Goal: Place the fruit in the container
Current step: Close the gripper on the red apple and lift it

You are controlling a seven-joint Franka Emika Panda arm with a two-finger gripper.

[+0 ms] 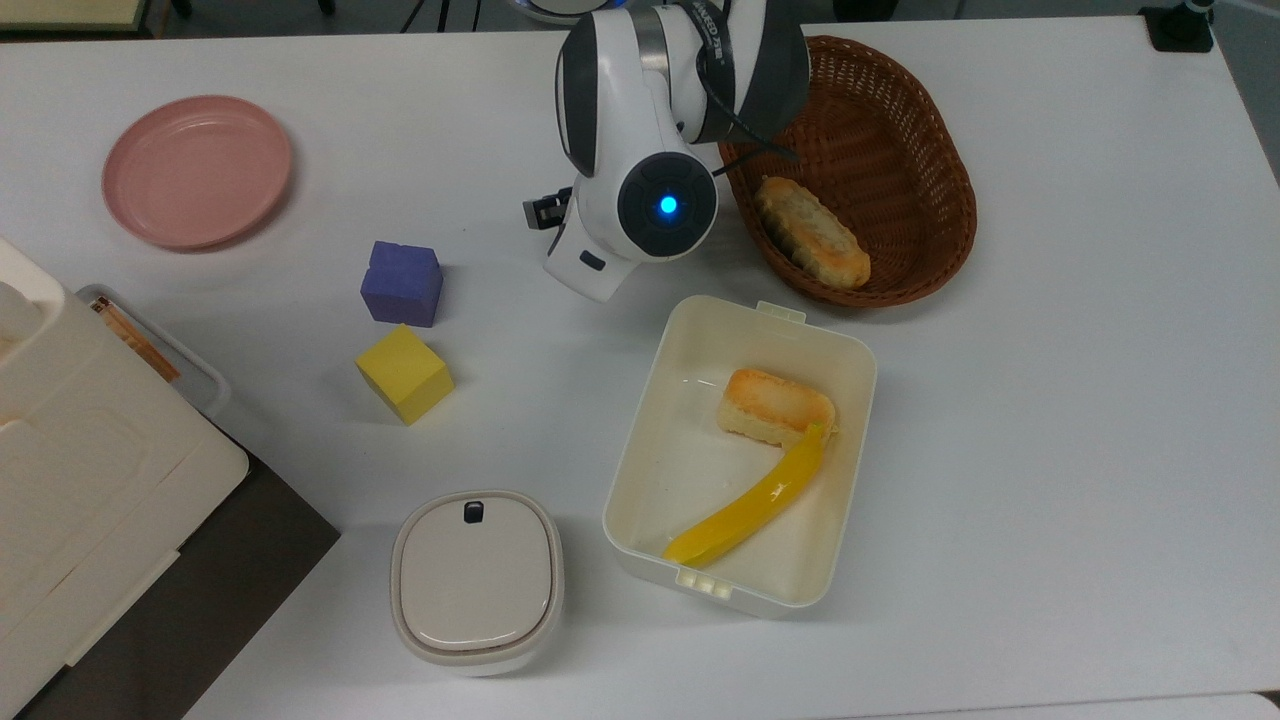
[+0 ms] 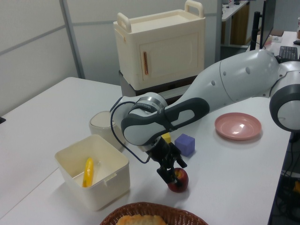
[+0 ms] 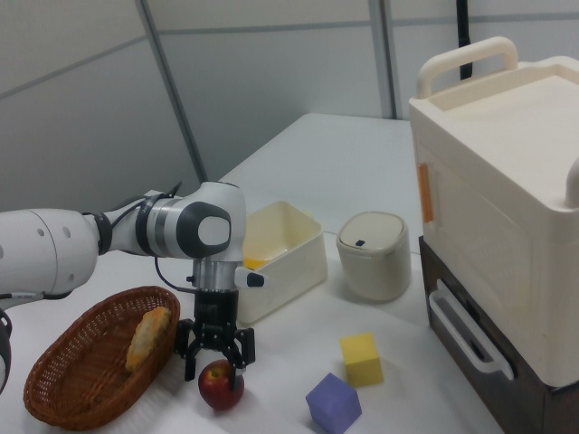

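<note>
White tabletop [image 1: 1050,420], grey panelled walls behind. We list:

Gripper [image 3: 215,358]: pointing down, directly over the apple [image 3: 222,384]. Its fingers [image 3: 242,353] are spread, one on each side of the fruit's top; we cannot tell whether they touch it. Nothing is lifted.

Apple: resting on the table between the basket [image 1: 900,110] and the purple block [image 1: 401,283], near the box's [image 1: 645,400] far short end in the top view, outside it. In the top view the arm's wrist covers it.

Box: open, holding a banana [image 1: 750,505] and a piece of bread [image 1: 775,400], the banana's tip against the bread.

Basket: one pastry [image 1: 812,232] inside.

We also note: yellow block [image 1: 404,372] just beside the purple one; lidded pot [image 1: 476,580]; pink plate [image 1: 197,170]; cream cabinet [image 3: 507,208] at the table edge.
</note>
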